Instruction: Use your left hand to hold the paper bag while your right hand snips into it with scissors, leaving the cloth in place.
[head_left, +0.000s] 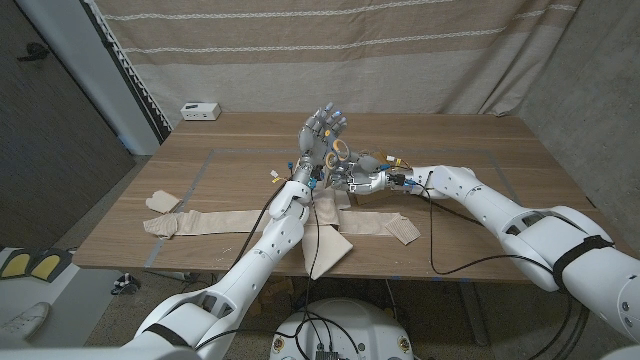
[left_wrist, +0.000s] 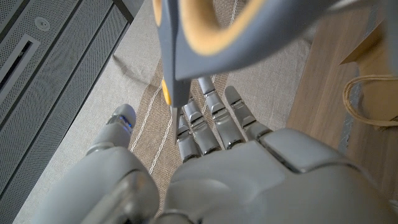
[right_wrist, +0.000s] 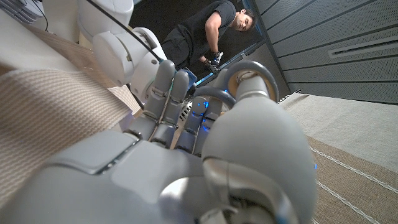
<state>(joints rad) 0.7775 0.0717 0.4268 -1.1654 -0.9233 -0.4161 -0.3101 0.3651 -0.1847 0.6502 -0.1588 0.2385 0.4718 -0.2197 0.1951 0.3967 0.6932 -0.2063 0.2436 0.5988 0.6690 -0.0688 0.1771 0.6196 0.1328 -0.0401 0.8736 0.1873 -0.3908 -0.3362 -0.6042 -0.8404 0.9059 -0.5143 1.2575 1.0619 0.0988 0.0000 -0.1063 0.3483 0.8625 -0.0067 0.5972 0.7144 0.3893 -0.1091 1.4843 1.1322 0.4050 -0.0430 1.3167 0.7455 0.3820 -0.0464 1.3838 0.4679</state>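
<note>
At centre frame of the head view, above the wooden counter (head_left: 470, 140), the left robot hand (head_left: 322, 135) is raised with fingers spread, grasping nothing. The right robot hand (head_left: 352, 172) clasps the grey-and-yellow plastic-handled scissors (left_wrist: 186, 37), seen up close in the left wrist view. A folded beige cloth lies below them, lower centre, across a long beige woven cloth (head_left: 215, 220). The left probably needs to descend and pin the bag before any snip, blades kept off the cloth.

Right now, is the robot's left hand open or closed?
Open. The left hand is raised above the table with fingers spread, holding nothing; the scissors hang beside its fingers.
</note>
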